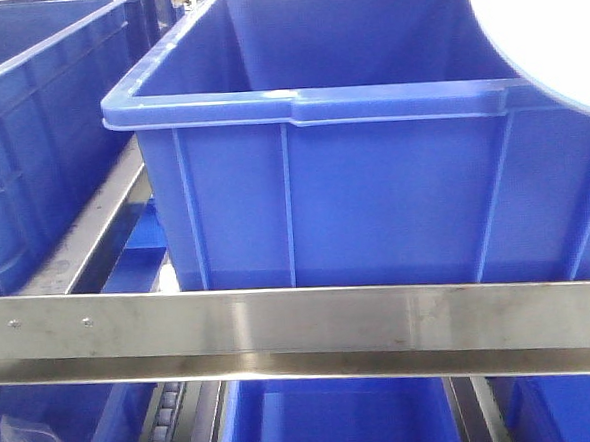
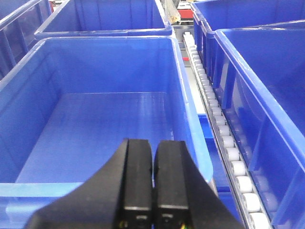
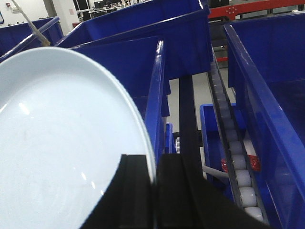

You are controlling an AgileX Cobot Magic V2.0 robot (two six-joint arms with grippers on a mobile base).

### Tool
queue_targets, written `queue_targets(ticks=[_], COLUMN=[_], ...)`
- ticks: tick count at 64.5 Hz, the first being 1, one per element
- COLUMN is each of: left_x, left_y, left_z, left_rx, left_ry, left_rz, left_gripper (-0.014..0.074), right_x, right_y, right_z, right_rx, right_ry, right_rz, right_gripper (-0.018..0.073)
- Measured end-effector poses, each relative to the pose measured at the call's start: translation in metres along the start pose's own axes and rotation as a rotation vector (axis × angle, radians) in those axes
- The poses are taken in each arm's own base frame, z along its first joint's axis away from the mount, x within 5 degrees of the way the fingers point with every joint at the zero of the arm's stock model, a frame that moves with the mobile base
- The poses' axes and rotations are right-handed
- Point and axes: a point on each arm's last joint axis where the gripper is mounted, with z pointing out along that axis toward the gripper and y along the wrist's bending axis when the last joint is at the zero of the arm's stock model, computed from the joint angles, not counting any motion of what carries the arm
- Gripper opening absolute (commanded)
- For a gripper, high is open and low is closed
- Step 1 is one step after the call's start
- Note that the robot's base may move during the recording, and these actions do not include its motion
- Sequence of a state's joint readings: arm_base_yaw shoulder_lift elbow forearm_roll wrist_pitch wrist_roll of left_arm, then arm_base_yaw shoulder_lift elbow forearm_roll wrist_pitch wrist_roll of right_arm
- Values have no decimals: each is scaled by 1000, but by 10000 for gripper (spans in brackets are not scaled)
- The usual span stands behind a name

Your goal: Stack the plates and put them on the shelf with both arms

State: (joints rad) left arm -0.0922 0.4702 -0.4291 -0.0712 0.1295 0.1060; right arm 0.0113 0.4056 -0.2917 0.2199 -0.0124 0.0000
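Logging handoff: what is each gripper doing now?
Left gripper: shut, holding nothing.
Right gripper: shut on the plate rim.

One glossy pale bluish-white round plate (image 3: 57, 143) shows, edge pinched in the right gripper (image 3: 155, 191). Ahead of it stand at least four big blue plastic crates (image 3: 143, 38).

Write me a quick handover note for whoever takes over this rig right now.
Left gripper: shut, empty, over a blue crate.
Right gripper: shut on the rim of a plate, held up above the crates; the same plate shows at the front view's top right.
Only one plate surface is visible; whether a second lies stacked beneath it cannot be told.
The shelf's front rail has no plate on it.
Left to do: confirm the stack, set it on the shelf.
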Motion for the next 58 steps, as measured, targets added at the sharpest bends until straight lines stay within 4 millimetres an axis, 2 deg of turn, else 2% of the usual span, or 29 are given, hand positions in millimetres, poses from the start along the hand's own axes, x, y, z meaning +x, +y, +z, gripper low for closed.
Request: queue_targets(ticks=[19,26,32,38,45,51,58], left_x=[0,0,0,0,0,0,0], left_y=[0,0,0,0,0,0,0], left_z=[0,0,0,0,0,0,0], left_rx=[0,0,0,0,0,0,0], left_ry=[0,0,0,0,0,0,0], left_rz=[0,0,0,0,0,0,0], left_gripper=[83,83,83,83,83,83,83], right_x=[-1,-10,-28,-46,-61,-66,-60], right_y=[0,3,10,18,33,47,61], right_z=[0,5,16,33,64,96,137], right_rx=[-1,-10,-30,-59,-107,-149,-170], right_ry=[-2,-2,-6,5,24,31,34], right_rz=[0,0,-3,-25,-52,-67,-73], right_gripper=[57,57,57,57,57,58,58])
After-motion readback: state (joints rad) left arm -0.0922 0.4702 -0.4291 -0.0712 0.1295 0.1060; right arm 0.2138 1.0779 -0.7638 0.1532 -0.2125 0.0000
